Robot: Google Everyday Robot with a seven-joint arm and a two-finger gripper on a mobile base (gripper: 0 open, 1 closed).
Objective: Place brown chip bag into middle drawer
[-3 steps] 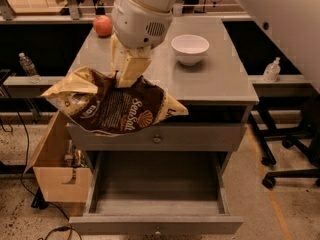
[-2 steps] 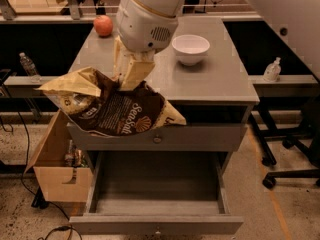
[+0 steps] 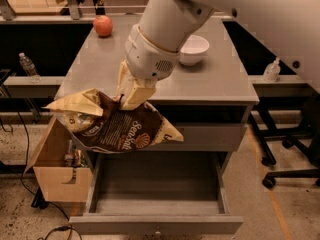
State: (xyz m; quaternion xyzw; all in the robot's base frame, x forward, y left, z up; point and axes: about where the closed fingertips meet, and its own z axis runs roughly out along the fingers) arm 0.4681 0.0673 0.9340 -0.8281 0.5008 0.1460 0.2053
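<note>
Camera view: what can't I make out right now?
Camera view only:
- Gripper, over the cabinet's front edge, shut on the brown chip bag: fingertips hidden by the bag's fold.
- Middle drawer: rear hidden under cabinet and bag.
- Cardboard box contents: too dark.

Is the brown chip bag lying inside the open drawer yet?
No, the claw at the cabinet's front edge holds the brown chip bag above the open middle drawer.

Beyond my claw (image 3: 131,91), at the cabinet top (image 3: 220,79) front edge: apple (image 3: 103,25) leftward, white bowl (image 3: 193,49) rightward. A cardboard box (image 3: 57,170) sits below-left.
</note>
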